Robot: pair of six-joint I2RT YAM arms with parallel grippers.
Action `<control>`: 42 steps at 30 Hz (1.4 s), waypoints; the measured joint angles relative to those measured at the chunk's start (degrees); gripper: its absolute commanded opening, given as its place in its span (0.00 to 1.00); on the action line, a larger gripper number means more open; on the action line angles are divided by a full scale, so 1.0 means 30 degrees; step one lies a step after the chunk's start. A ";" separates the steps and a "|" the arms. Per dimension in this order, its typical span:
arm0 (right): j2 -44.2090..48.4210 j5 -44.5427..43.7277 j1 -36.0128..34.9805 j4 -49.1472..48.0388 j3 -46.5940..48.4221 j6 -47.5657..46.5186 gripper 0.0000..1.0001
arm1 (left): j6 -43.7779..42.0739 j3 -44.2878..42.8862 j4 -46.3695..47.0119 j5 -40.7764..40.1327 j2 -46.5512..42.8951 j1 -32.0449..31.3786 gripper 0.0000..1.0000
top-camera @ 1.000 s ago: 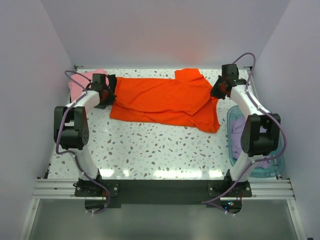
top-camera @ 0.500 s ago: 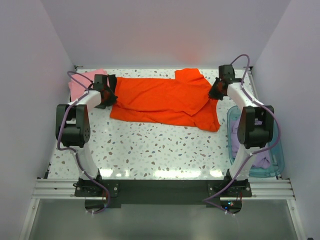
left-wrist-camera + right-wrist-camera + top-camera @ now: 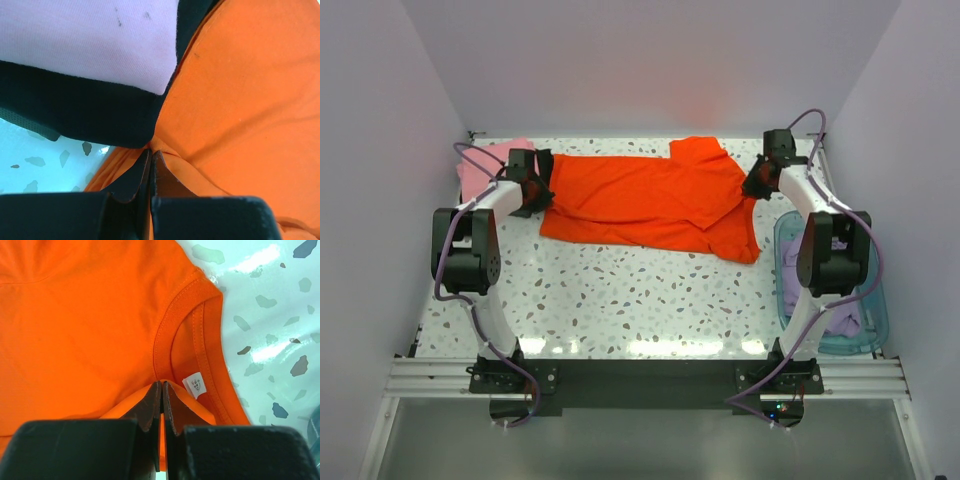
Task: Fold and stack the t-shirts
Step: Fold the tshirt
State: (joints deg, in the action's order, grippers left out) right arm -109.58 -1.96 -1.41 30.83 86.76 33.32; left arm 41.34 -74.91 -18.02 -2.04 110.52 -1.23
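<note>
The orange-red t-shirt [image 3: 650,198] lies spread lengthwise across the far half of the table. My left gripper [image 3: 532,186] is shut on its left edge [image 3: 210,100], next to the black shirt [image 3: 85,107] and the pink shirt [image 3: 95,35], which lie folded at the far left [image 3: 480,165]. My right gripper [image 3: 756,182] is shut on a fold of orange cloth by the collar [image 3: 165,335], near the white label [image 3: 194,385]. The pale lavender shirt [image 3: 808,270] lies in the basket.
A translucent blue plastic basket [image 3: 868,335] stands at the right edge beside the right arm. White speckled tabletop [image 3: 640,300] stretches in front of the shirt. Walls enclose the table on the left, back and right.
The right arm swung slightly, its elbow shifting inward; its gripper stays on the collar end. The orange shirt's right part stayed in place. The left gripper stays put.
</note>
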 measured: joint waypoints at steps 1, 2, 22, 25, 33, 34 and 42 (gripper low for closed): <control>-0.0036 0.0000 0.0015 -0.0007 0.0000 0.0000 0.00 | 0.0007 0.0000 -0.0007 0.0000 0.0000 0.0015 0.00; -0.0095 0.0000 0.0022 -0.0007 0.0007 0.0000 0.00 | 0.0015 0.0000 0.0000 0.0000 0.0000 0.0029 0.00; -0.1727 0.0102 0.0277 -0.0015 0.0590 0.0007 0.00 | 0.0029 0.0503 0.0940 0.0189 -0.0131 0.0248 0.23; -0.2135 0.0248 0.0277 -0.0015 0.1202 0.0007 0.00 | -0.0007 0.0605 0.1472 0.0495 -0.0182 0.0248 0.38; -0.2849 0.0605 0.0299 -0.0087 0.2659 -0.0197 0.55 | -0.0182 0.1035 0.3293 0.1647 -0.1107 0.0262 0.56; -0.2849 0.0648 0.0313 -0.0087 0.2674 -0.0255 0.59 | -0.0204 0.1173 0.3439 0.1698 -0.1362 0.0262 0.56; -0.2171 0.0758 0.0087 -0.0109 0.2084 -0.0714 0.54 | -0.0342 0.3177 0.2936 0.0860 -0.3614 0.0146 0.38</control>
State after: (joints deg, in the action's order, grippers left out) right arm -116.09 0.32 -1.15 30.50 93.01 31.18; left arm 40.32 -65.39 -9.21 0.54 99.68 -0.80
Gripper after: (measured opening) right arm 0.572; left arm 0.422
